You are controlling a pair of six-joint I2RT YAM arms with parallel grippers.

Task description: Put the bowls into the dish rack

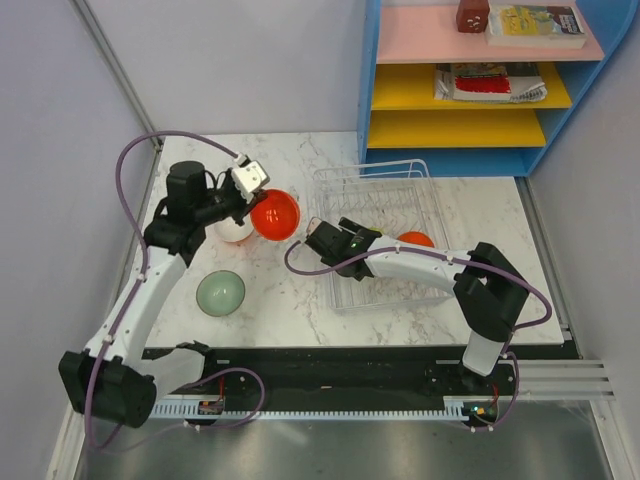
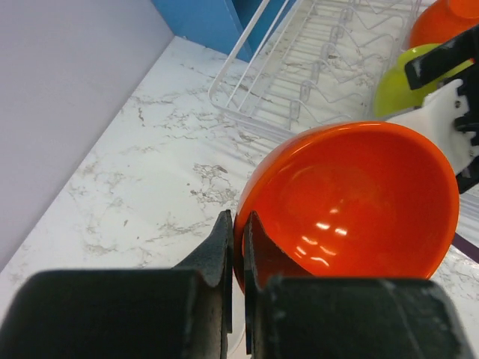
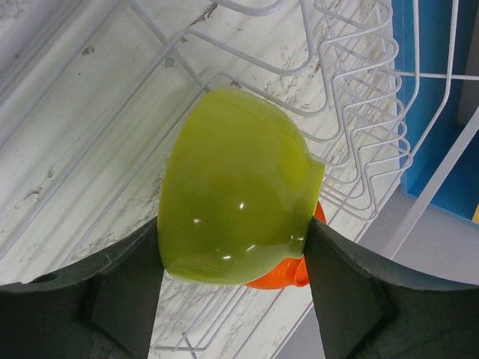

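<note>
Pinching orange bowl (image 2: 352, 202) rim, left tool (image 2: 239, 224) closed

The left arm (image 1: 140, 300) and the right arm (image 1: 410, 262) are white tubes with black joints. A purple cable (image 1: 125, 175) runs along each one. The left end effector (image 2: 238, 243) and the right end effector (image 3: 233, 250) have dark, flat fingers (image 2: 217, 258). The right arm has a tiny green light.

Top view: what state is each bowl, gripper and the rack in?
Left gripper: shut on orange bowl rim.
Orange bowl: held, tilted.
Right gripper: opening around yellow-green bowl.
Yellow-green bowl: in rack.
Sage bowl: upright on table.
White bowl: on table, partly hidden.
Rack: holds second orange bowl.
</note>
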